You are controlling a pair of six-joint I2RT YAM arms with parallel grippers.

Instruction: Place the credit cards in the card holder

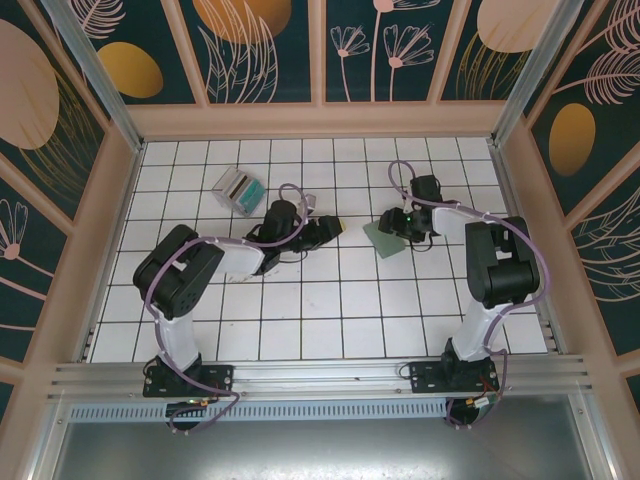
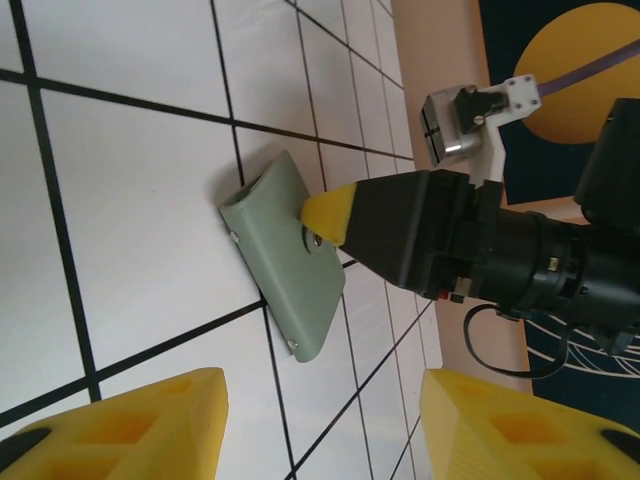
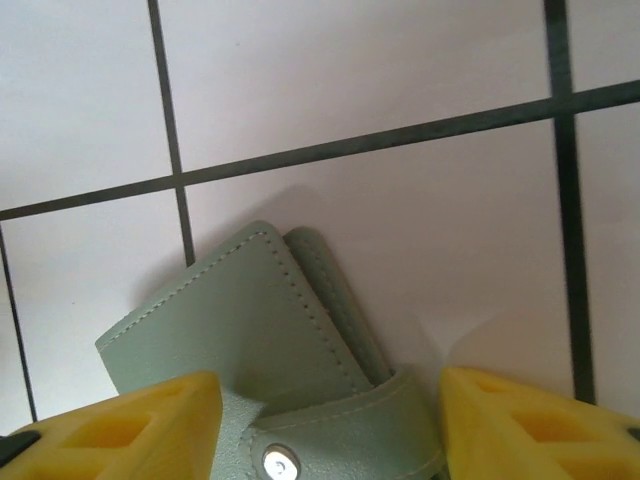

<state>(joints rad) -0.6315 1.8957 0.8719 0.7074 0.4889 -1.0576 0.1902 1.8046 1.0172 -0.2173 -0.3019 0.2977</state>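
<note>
While the left hand (image 2: 320, 385) hovers with its fingers (image 2: 130, 425) spread wide and nothing between them, the sage-green card holder (image 2: 285, 260) lies flat on the tiled bench (image 2: 130, 170) just ahead of it. The right hand (image 3: 325, 400) meets the holder from the far side, one yellow fingertip (image 2: 328, 215) on its top face and the snap strap (image 3: 350, 430) between its fingers, though I cannot tell whether it truly grips. The credit cards (image 1: 238, 190) sit fanned, well behind the left hand's wrist.
</note>
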